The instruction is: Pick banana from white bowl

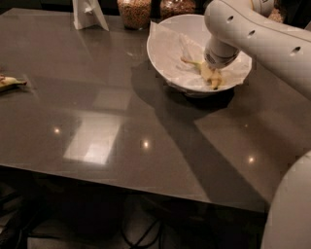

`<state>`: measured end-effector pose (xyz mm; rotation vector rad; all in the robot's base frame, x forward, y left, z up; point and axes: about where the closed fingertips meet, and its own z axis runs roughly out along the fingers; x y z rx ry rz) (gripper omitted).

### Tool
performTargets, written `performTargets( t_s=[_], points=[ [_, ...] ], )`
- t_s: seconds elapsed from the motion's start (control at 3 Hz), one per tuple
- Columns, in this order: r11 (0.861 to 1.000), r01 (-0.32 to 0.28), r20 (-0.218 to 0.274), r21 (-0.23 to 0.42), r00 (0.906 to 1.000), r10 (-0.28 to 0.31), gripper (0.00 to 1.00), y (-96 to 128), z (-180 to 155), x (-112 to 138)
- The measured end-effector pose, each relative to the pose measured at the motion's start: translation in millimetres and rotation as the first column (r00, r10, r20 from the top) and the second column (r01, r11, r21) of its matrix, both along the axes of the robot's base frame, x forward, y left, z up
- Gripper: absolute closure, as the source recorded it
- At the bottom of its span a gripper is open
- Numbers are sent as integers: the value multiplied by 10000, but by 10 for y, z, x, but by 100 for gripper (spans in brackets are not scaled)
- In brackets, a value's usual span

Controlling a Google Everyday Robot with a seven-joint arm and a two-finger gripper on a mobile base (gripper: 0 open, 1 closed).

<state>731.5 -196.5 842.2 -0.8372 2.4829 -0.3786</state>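
Observation:
The white bowl (165, 48) stands at the back right of the dark table. The small yellow banana (208, 73) lies inside it on the right side, with its greenish stem pointing left. My gripper (215, 79) reaches down into the bowl right at the banana, and the white wrist above hides most of it. The arm comes in from the upper right.
A paler banana (9, 82) with a dark tip lies at the table's left edge. Two glass jars of grains (135, 12) and a white stand (88, 13) line the back edge, just behind the bowl. The table's front edge runs across the lower frame.

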Motion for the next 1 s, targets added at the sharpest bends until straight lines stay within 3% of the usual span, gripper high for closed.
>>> performTargets(
  t_s=[0.67, 1.0],
  points=[
    [9952, -906, 800, 375, 9930, 874, 100, 273, 567, -29],
    [9834, -1618, 1212, 820, 9810, 1513, 100, 390, 821, -88]
  ],
)
